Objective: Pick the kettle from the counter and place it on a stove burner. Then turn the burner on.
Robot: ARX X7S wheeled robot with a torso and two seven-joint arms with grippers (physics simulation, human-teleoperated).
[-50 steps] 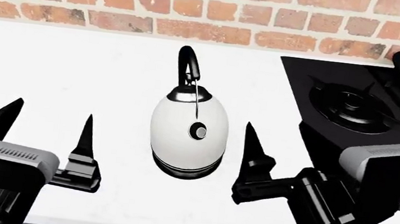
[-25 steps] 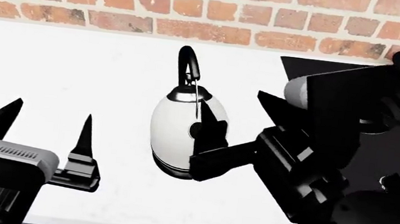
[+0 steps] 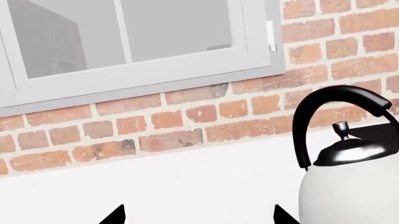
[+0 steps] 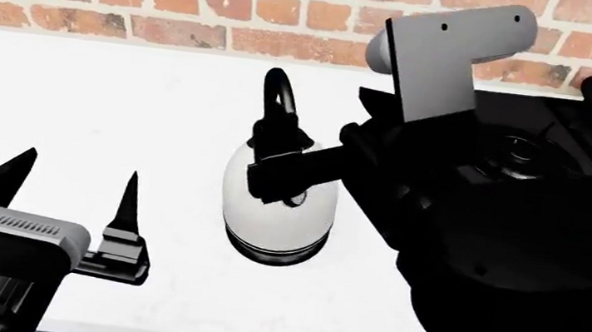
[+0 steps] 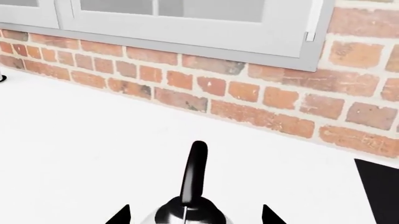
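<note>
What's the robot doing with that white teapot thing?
It's going for the kettle, which stands on the white counter. The right gripper is open, its fingertips either side of the black handle, not yet closed on it. The left gripper waits open off to the side. The stove is to the right, and nothing has been put on the big burner yet.

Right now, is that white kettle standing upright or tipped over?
Upright. The kettle sits flat on its dark base on the counter, handle arching straight up.
</note>
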